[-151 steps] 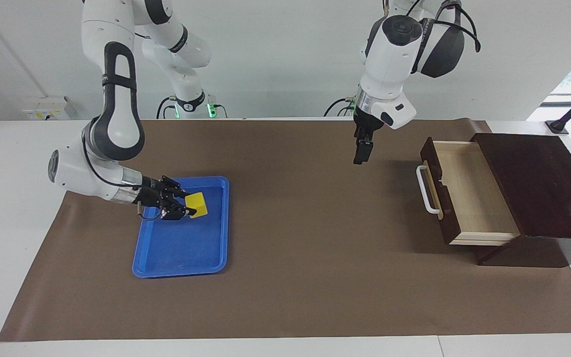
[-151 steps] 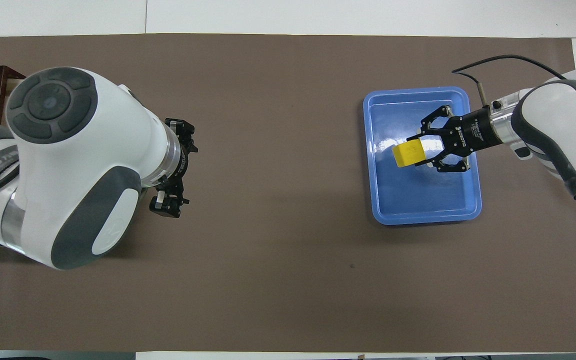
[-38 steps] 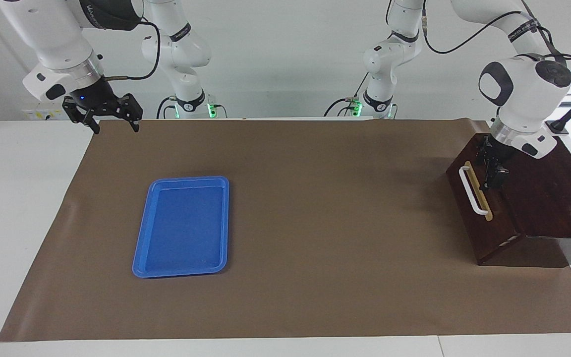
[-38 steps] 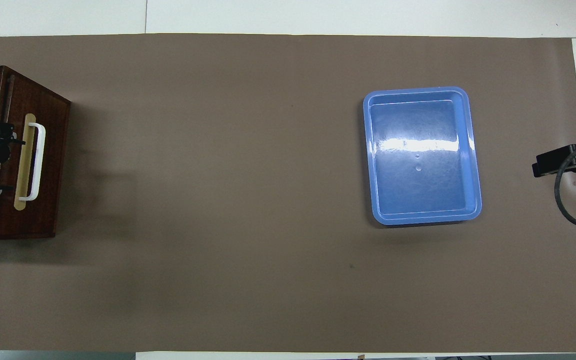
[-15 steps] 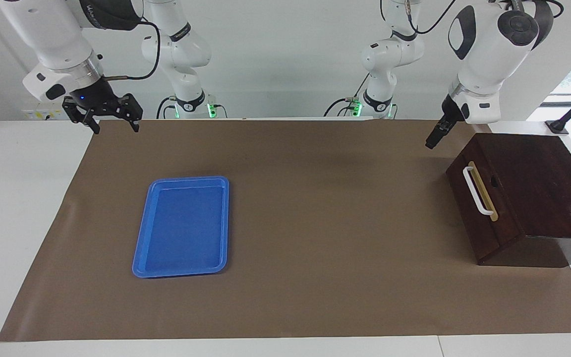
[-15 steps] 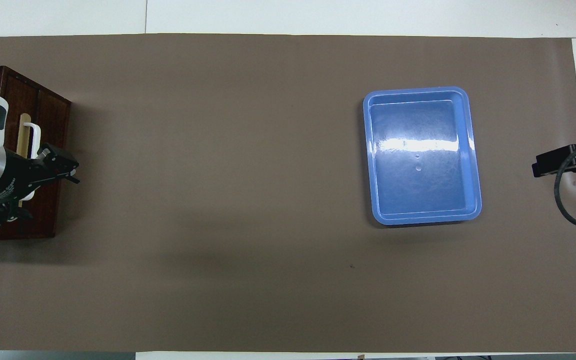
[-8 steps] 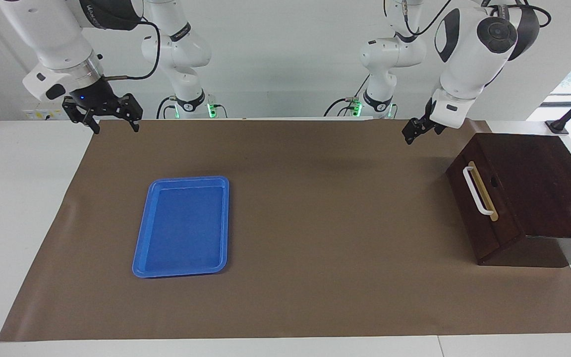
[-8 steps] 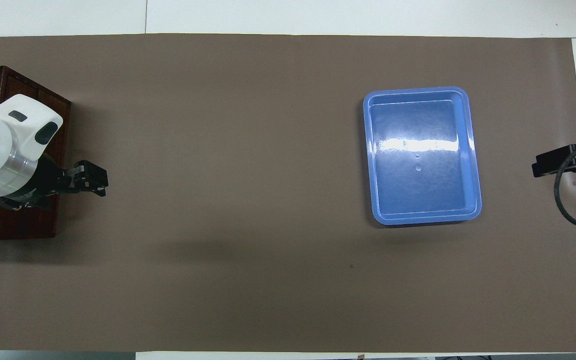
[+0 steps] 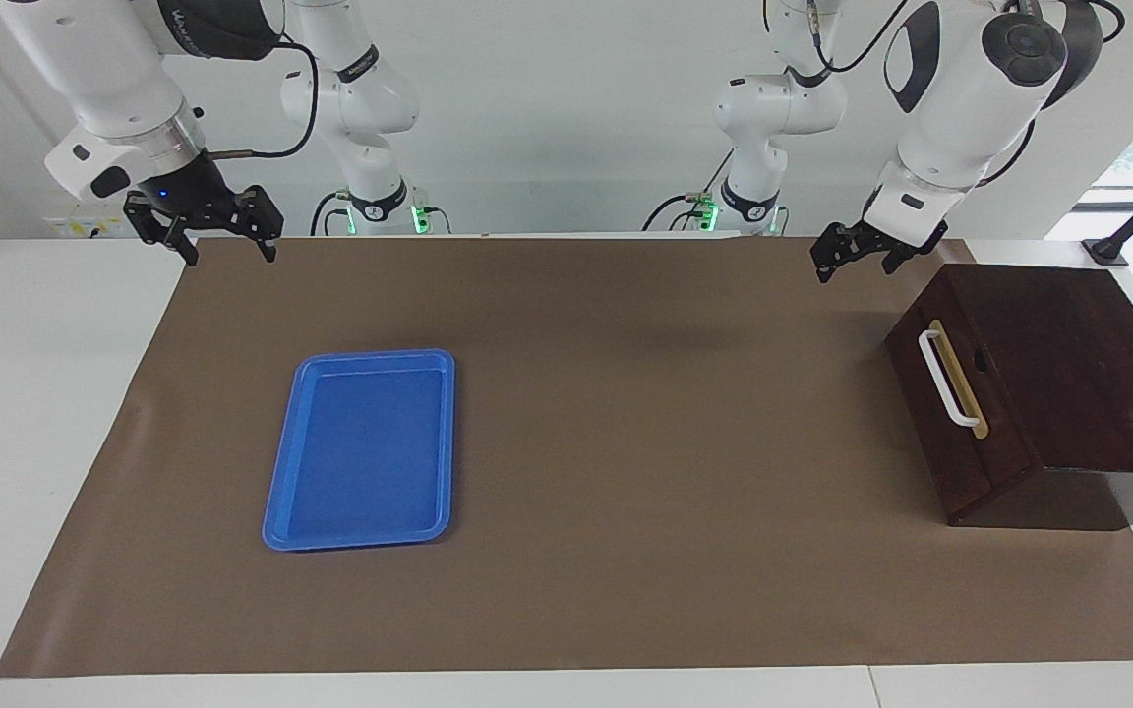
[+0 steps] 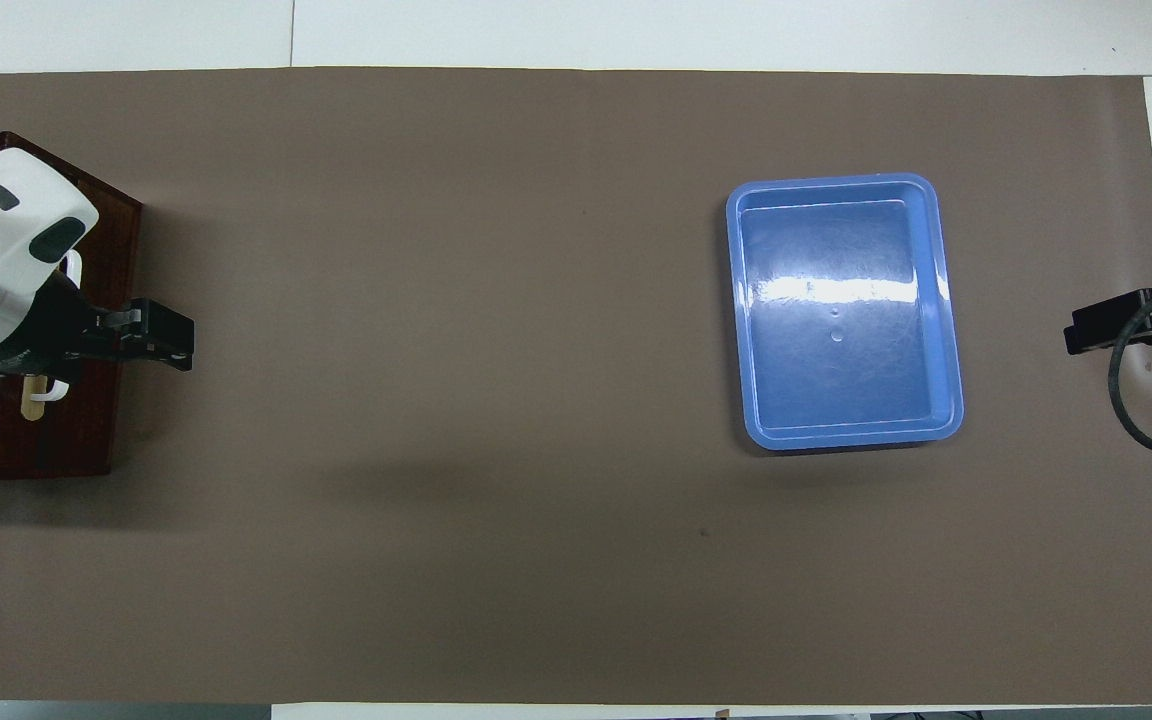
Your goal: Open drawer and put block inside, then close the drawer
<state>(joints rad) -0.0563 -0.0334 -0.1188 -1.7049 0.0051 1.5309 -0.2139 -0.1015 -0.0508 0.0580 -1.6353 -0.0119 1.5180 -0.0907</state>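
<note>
The drawer in the dark brown wooden box is shut, and its white bar handle faces the middle of the table. The yellow block is hidden in both views. My left gripper is open and empty. It hangs in the air over the mat, beside the box's corner nearest the robots. In the overhead view one of its fingers sticks out past the box. My right gripper is open and empty, waiting high over the mat's edge at the right arm's end.
An empty flat blue tray lies on the brown mat toward the right arm's end, and it also shows in the overhead view. The box stands at the left arm's end of the table.
Ten seconds ago the drawer was open and my right gripper held the block over the tray. Now the drawer is shut. My left gripper has lifted off the drawer front and turned.
</note>
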